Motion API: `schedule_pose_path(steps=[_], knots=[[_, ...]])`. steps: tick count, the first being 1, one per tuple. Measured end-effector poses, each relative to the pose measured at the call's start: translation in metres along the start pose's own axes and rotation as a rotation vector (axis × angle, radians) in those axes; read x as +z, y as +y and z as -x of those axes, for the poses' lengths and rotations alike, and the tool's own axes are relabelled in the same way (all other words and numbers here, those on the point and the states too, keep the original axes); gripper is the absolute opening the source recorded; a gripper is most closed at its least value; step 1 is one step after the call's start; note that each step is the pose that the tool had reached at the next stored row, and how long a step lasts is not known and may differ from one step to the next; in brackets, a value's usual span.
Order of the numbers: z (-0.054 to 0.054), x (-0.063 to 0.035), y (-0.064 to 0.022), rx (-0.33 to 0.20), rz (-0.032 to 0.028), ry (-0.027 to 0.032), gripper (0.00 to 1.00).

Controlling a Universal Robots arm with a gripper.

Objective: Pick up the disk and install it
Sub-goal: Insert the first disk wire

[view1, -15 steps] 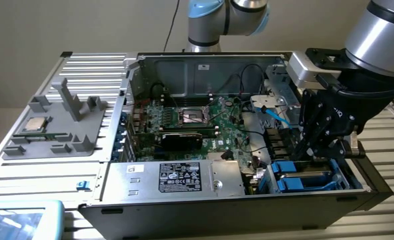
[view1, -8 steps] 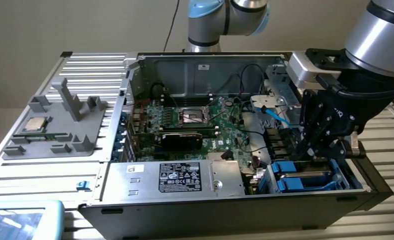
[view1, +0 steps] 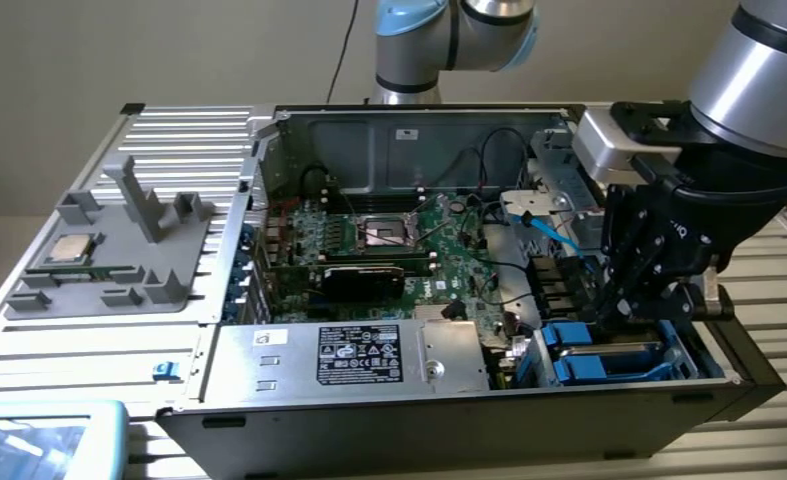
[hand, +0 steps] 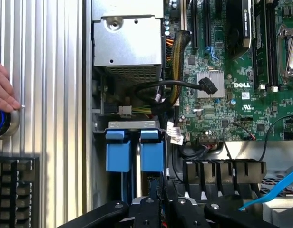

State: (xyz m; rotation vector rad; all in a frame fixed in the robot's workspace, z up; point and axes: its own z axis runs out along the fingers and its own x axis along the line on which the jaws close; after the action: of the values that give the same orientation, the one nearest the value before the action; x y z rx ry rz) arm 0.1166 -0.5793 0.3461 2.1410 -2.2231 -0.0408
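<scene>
Nearly closed, the gripper (view1: 640, 305) reaches down into the drive bay at the exterior view's right, its fingers pinching the disk (view1: 607, 355) as it sits in the bay. The exterior view takes in the whole computer case (view1: 300, 420) and a grey fixture (view1: 113, 250). Up close, the wrist view shows blue carrier tabs (hand: 134, 151), a person's hand (hand: 3, 90) and a keyboard (hand: 15, 190).

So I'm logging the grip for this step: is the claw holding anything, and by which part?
Most likely yes, but by which part cannot be told. The claw is down at the blue drive bay of the computer case, its tips hidden.
</scene>
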Motion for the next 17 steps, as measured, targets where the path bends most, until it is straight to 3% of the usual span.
schedule_pose_path(steps=[17], knots=[[-0.0001, 0.0044, 0.0022, 0.000, -0.0113, -0.0005, 0.16]])
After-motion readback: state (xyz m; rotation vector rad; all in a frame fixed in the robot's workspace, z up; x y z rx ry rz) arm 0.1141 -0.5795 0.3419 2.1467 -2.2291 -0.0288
